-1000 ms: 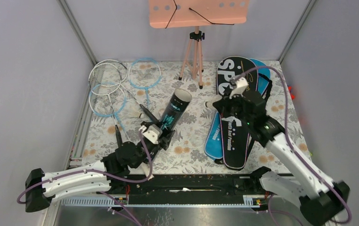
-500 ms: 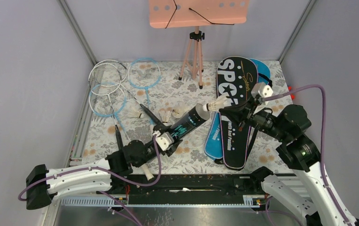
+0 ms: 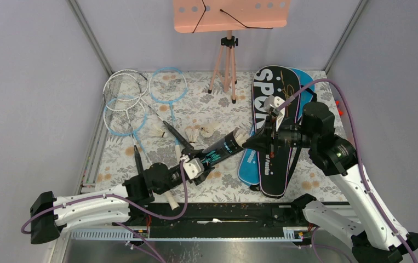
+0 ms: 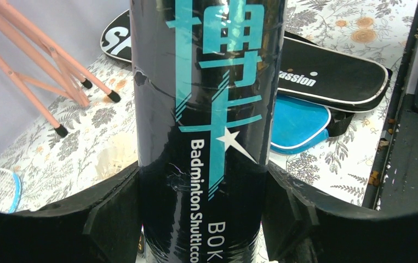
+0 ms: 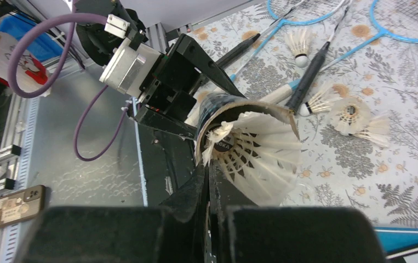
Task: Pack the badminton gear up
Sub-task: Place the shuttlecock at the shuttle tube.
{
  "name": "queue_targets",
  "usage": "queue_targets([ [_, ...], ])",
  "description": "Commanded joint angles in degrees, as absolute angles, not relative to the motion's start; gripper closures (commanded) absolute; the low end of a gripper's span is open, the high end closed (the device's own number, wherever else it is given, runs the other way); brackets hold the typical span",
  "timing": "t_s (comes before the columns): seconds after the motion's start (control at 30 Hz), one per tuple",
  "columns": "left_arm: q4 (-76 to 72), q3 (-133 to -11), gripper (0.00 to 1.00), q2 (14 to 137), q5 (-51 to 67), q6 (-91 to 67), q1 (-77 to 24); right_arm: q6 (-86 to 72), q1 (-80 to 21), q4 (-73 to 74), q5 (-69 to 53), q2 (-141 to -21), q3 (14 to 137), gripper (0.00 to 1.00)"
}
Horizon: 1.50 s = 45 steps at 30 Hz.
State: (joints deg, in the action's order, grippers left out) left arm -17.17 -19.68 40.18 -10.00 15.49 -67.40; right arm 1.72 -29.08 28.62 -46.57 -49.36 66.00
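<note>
My left gripper (image 3: pixel 198 164) is shut on the lower end of the black tube (image 3: pixel 223 149). The tube has teal print and is tilted, with its open mouth toward the right. In the left wrist view the tube (image 4: pixel 206 109) fills the gap between both fingers (image 4: pixel 113 208). My right gripper (image 5: pixel 206 170) is shut on a feather of a white shuttlecock (image 5: pixel 256 153), whose cork end sits in the tube's mouth (image 5: pixel 217 104). Four loose shuttlecocks (image 3: pixel 193 133) lie on the cloth. Rackets (image 3: pixel 127 82) lie at the far left. Black (image 3: pixel 272 98) and blue (image 3: pixel 248 164) bags lie at the right.
A pink perforated board (image 3: pixel 231 13) stands on tripod legs (image 3: pixel 225 66) at the back centre. Grey walls close in the left, back and right sides. A black rail (image 3: pixel 217 219) runs along the near edge between the arm bases.
The left gripper has swung the tube from pointing away to pointing toward the right. The right gripper has brought the shuttlecock from over the bags to the tube's mouth.
</note>
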Motion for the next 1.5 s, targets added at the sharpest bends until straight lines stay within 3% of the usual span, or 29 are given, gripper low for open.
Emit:
queue_targets([
  [0.0, -22.7, -21.9, 1.00, 39.0, -4.6, 17.8, -67.4, 2.4, -29.0, 31.5, -53.0, -50.9, 69.0, 1.00],
  [0.6, -31.9, -20.4, 1.00, 39.4, 1.2, 16.2, -67.4, -0.8, -40.9, 29.8, -46.3, -60.0, 67.9, 0.98],
  [0.73, -32.8, -20.1, 1.00, 39.2, 0.3, 15.8, -67.4, -2.1, -41.1, 30.1, -42.8, -60.9, 68.6, 0.89],
  [1.23, -35.7, -17.3, 1.00, 35.4, -11.4, 13.3, -67.4, -2.5, -41.2, 34.6, -16.6, -48.4, 76.4, 0.28],
  [1.4, -36.5, -17.0, 1.00, 34.2, -19.1, 11.5, -67.4, -5.7, -41.2, 29.3, -2.0, -42.2, 72.7, 0.02],
  [1.47, -36.6, -17.0, 1.00, 33.3, -22.5, 10.6, -67.4, -7.0, -41.2, 27.9, 5.9, -41.7, 70.5, 0.01],
])
